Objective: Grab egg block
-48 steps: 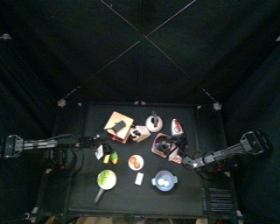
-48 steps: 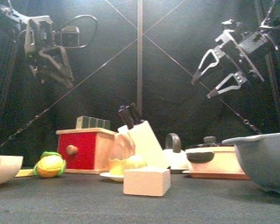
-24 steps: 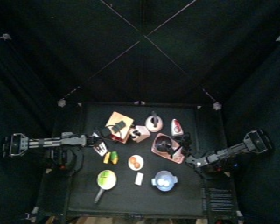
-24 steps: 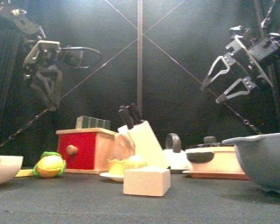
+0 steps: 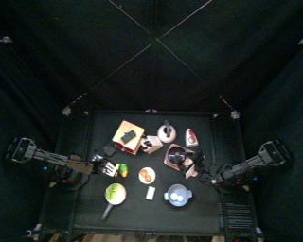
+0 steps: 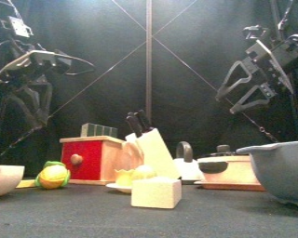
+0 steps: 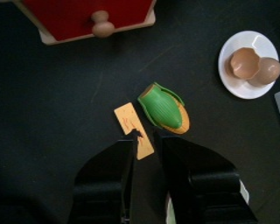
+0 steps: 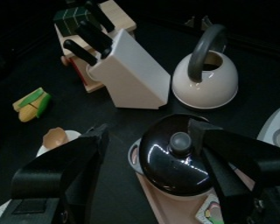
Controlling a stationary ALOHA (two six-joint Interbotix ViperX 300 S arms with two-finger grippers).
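Observation:
The egg block [image 7: 245, 62], brown shell halves, lies on a small white plate [image 7: 229, 45] near the table's middle [image 5: 147, 175]; the front view shows it behind a white cube [image 6: 137, 174]. My left gripper [image 7: 150, 147] hangs nearly shut over an orange card [image 7: 130, 121], beside a green and yellow corn toy [image 7: 164, 108], left of the egg. In the top view the left gripper [image 5: 102, 164] is at the table's left side. My right gripper [image 8: 150, 131] is open above a black-lidded pot [image 8: 178, 162].
A red box [image 5: 128, 135], a knife block [image 8: 122, 63] and a white kettle [image 8: 206, 80] stand at the back. A green pan [image 5: 115, 194], a white cube [image 6: 155, 192] and a blue bowl [image 5: 178, 196] sit along the front.
The left arm has swung down and in over the table's left side, towards the corn toy. The right arm has shifted only slightly.

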